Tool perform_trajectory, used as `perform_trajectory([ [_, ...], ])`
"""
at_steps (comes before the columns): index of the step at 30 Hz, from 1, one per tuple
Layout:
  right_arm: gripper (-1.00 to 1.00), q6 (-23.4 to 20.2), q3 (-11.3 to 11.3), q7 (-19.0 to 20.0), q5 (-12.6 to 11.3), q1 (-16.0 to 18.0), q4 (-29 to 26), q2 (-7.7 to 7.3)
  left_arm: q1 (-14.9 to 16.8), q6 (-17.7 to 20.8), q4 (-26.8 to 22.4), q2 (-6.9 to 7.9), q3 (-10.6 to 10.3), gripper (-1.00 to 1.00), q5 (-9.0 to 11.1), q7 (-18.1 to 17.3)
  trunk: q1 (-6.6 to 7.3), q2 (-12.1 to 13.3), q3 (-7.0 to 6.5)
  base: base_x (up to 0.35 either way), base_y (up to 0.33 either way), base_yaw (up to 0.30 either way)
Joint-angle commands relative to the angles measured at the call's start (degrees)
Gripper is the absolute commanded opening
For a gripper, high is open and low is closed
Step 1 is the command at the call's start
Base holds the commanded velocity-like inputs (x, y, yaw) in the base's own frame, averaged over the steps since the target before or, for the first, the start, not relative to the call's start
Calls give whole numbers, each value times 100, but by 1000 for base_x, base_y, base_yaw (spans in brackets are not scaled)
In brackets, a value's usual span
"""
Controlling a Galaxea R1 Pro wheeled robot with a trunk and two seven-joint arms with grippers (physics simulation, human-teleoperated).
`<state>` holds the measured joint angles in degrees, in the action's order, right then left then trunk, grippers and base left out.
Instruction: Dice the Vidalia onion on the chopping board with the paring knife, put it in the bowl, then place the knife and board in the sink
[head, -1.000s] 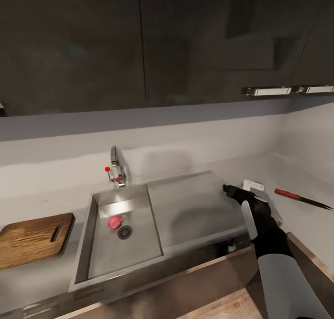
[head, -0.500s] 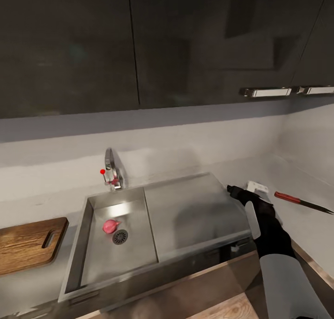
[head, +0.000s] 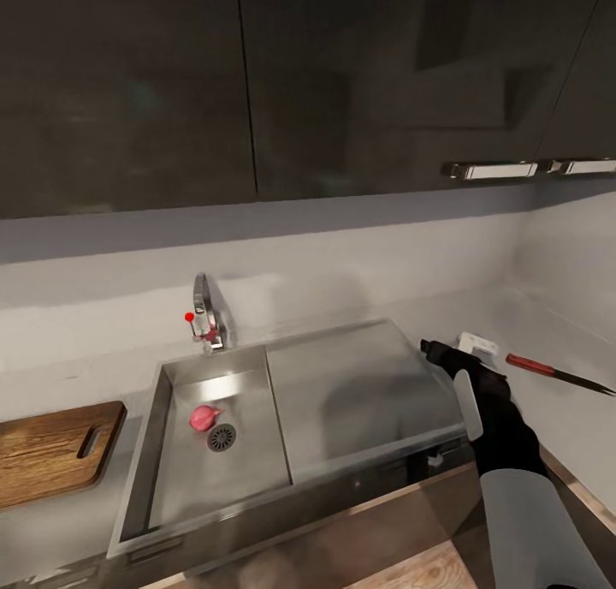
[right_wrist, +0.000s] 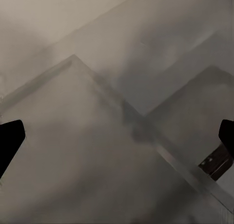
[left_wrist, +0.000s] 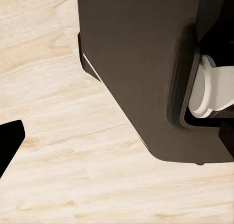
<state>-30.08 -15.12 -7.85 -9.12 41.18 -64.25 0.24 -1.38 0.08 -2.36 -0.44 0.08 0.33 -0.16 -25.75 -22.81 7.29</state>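
- While my right arm reaches forward over the right end of the drainboard (head: 359, 383), the right gripper (head: 436, 349) hangs just above the steel; its two dark fingertips (right_wrist: 9, 141) sit at opposite edges of the right wrist view, so the jaws are spread wide and hold nothing.
- Well off to the jaws' left, the Vidalia onion (head: 204, 417) lies in the sink (head: 171, 478) just beside the drain, with the tap (head: 204, 311) behind it.
- Farther left, the chopping board (head: 51, 452) lies flat on the countertop (head: 51, 520).
- Just right of the jaws is the paring knife (head: 556, 373); the white bowl (head: 476, 343) peeks out behind my wrist.
- My left wrist camera faces pale wood floor (left_wrist: 58, 136) and a dark robot part (left_wrist: 141, 72); both left fingertips show at opposite edges, so those jaws are wide open.
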Motion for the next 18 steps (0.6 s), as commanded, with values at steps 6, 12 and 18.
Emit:
perform_trajectory([
  [6,100,-24,-1,-39,-72,4,-67,2,-2,1,-11,0,1,100,4,-2,-3,-11,11,0,0,-2],
  [12,100,-24,0,-38,-76,4,-82,2,-2,1,-10,-6,-5,100,3,-2,-3,-11,11,0,0,-176],
  [18,100,-34,-1,-37,-78,4,-91,2,-2,1,-10,-8,-8,100,2,-2,-3,-11,11,0,0,-278],
])
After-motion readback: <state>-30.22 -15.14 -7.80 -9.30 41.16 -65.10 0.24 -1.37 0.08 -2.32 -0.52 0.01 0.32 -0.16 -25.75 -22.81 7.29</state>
